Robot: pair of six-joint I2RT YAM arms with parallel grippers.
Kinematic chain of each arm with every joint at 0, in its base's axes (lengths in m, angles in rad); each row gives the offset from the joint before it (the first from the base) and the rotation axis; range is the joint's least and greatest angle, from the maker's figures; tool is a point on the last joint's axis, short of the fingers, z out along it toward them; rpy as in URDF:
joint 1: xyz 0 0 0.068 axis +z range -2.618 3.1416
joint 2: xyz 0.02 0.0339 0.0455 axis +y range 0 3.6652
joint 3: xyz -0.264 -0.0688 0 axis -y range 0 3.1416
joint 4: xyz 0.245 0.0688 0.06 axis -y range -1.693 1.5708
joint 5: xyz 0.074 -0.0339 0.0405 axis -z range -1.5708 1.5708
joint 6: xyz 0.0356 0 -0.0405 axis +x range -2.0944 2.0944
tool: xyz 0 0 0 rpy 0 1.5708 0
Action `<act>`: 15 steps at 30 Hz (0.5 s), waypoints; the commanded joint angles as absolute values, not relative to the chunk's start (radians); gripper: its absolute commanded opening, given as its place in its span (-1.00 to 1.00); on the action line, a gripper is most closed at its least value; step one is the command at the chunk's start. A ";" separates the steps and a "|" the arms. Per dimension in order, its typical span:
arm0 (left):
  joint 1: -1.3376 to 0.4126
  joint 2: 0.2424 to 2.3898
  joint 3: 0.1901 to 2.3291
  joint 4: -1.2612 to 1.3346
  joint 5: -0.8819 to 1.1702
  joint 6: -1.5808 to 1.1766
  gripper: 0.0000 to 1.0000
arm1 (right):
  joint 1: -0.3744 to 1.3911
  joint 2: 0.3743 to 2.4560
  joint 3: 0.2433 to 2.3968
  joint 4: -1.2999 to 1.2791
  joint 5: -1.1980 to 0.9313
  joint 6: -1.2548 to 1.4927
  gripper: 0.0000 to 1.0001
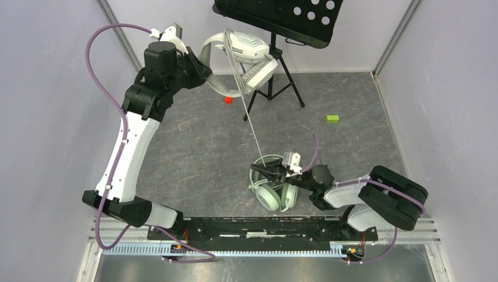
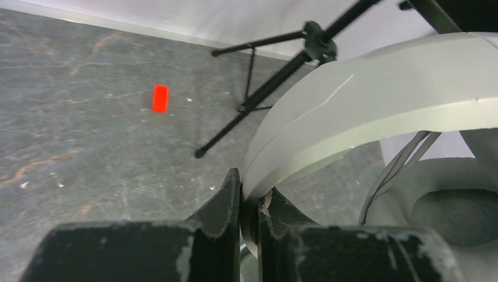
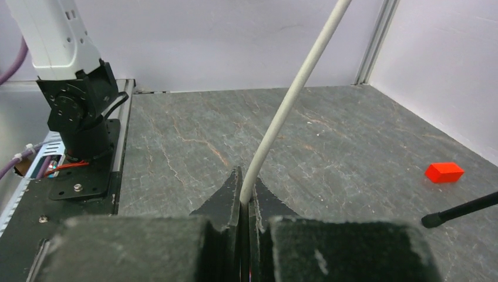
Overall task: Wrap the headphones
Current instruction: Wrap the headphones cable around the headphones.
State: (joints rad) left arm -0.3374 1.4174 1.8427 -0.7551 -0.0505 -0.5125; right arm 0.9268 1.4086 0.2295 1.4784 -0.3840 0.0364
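My left gripper (image 1: 202, 73) is raised at the back and shut on the headband of the white-grey headphones (image 1: 244, 56), whose chevron-marked earcups hang beside the stand. In the left wrist view the jaws (image 2: 249, 197) pinch the pale headband (image 2: 352, 100), with an earcup (image 2: 446, 200) to the right. The thin pale cable (image 1: 249, 117) runs taut from this headset down to my right gripper (image 1: 282, 172), which is shut on it. The right wrist view shows the cable (image 3: 293, 94) rising from between the closed jaws (image 3: 245, 197). The mint-green headphones (image 1: 270, 191) lie on the table right under the right gripper.
A black music stand (image 1: 282, 17) on a tripod (image 1: 276, 82) stands at the back, right behind the held headset. A small red block (image 1: 227, 100) and a green block (image 1: 333, 118) lie on the grey table. Walls close in on both sides.
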 commanded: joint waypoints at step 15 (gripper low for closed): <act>-0.330 1.251 1.815 -0.812 0.398 -0.387 -0.96 | 0.713 1.449 0.225 1.606 -0.366 0.097 -0.90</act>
State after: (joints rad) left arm -0.3351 1.2854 1.8065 -0.8165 0.3141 -0.4702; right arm 0.7609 1.4509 0.2455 1.4788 -0.3408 0.0521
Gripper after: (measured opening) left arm 0.139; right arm 0.042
